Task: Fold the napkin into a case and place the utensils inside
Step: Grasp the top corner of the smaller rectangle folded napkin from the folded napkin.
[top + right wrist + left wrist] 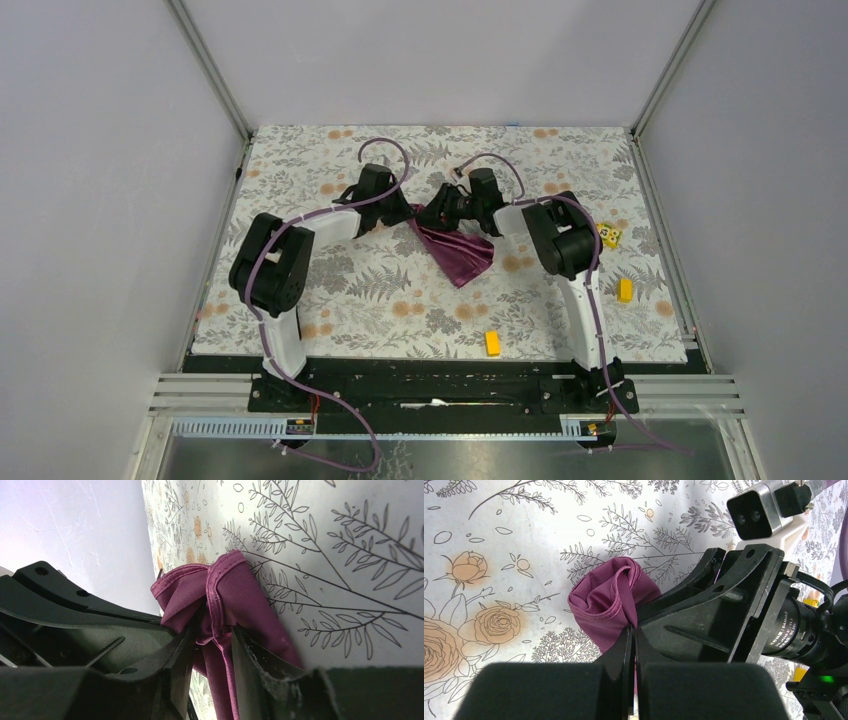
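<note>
The plum-purple napkin (458, 252) hangs in a crumpled triangle at mid-table, its top corner bunched between both grippers. My left gripper (405, 213) is shut on that corner; in the left wrist view the cloth (604, 597) puffs out just beyond the closed fingertips of the left gripper (633, 630). My right gripper (428, 215) faces it from the right. In the right wrist view the right gripper (212, 635) stands open, a twisted strand of napkin (235, 590) hanging loose between the fingers with a gap beside it. The utensils are out of view.
Two small yellow blocks lie on the floral tabletop: one near the front (492, 343), one at the right (625, 290). Walls enclose the table on three sides.
</note>
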You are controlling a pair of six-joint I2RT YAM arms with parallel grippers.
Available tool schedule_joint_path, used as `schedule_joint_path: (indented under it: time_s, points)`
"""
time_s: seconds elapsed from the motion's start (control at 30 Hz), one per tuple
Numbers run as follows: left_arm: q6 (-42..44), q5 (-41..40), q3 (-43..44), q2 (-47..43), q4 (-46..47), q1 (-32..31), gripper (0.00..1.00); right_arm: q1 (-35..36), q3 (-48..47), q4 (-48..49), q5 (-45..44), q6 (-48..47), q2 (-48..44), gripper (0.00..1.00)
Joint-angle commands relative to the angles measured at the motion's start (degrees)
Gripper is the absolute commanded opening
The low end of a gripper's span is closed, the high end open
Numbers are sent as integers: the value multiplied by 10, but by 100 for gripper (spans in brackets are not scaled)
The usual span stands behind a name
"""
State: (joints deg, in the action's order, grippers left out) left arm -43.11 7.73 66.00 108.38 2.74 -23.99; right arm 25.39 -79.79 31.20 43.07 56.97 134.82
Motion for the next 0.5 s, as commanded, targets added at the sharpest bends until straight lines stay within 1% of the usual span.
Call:
schedule_joint_path:
  time_s: [0.0, 0.13, 0.23, 0.3, 0.4, 0.47]
  points:
    - [7, 8, -7, -24, 12, -2, 0, -10, 18, 28, 28, 4, -40, 42]
    - [8, 9, -7, -22, 14, -2, 0, -19, 38, 39, 34, 2, -54, 44]
    - [9, 8, -8, -19, 16, -1, 0, -21, 41, 39, 38, 0, -55, 43]
    - [9, 10, -9, -17, 17, -1, 0, -22, 45, 44, 37, 4, -54, 37]
    - [10, 14, -10, -16, 19, -1, 0, -22, 42, 51, 36, 8, -45, 21]
    - [10, 19, -12, -17, 23, -1, 0, -21, 34, 50, 35, 9, -35, 17]
